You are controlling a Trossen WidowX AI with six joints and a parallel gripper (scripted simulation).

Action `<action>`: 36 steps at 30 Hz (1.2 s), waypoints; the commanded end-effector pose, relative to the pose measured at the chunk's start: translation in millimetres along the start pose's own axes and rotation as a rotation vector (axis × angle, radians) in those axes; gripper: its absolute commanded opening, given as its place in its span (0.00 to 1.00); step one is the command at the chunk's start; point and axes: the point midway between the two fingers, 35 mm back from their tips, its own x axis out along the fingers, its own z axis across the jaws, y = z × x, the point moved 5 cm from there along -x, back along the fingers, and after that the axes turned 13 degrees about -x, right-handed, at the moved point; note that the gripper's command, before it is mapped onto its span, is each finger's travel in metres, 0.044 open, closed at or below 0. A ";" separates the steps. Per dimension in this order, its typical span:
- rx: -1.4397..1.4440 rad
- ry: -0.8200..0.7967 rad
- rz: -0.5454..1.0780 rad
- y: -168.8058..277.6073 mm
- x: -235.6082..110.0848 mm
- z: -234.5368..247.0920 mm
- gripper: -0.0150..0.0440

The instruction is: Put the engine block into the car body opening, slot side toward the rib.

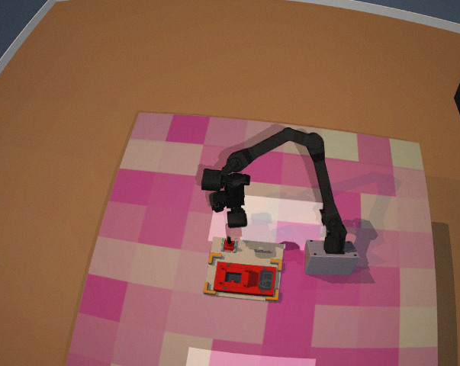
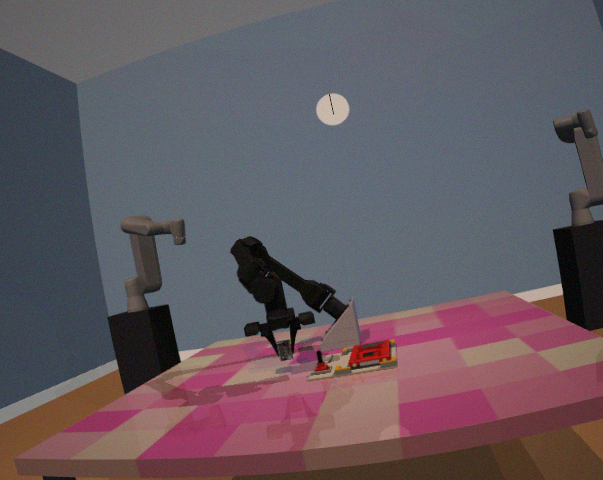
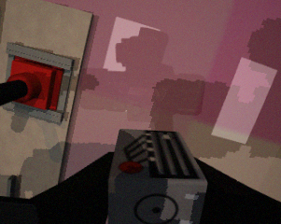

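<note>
Your black gripper (image 3: 156, 205) is clamped on the small grey engine block (image 3: 157, 179); insertion into the red car body (image 1: 243, 277), beyond it, remains undone.

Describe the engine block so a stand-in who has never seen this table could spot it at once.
Start at the beige base plate carrying the red car body on the pink checked mat. Just beyond its edge nearest the red joystick knob, the black gripper is shut on a small grey box, the engine block. Its ribbed side with a red dot and its circle-marked top set it apart.
</note>
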 end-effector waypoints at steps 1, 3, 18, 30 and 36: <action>0.007 0.000 -0.007 -1.6 -14.3 -1.5 0.25; 0.007 -0.001 -0.007 -1.5 -20.6 -1.4 0.25; 0.006 0.002 -0.005 3.3 -68.5 -0.1 0.25; 0.006 0.005 -0.004 5.8 -56.0 1.1 0.25; 0.006 0.008 -0.017 6.6 -57.6 0.8 0.25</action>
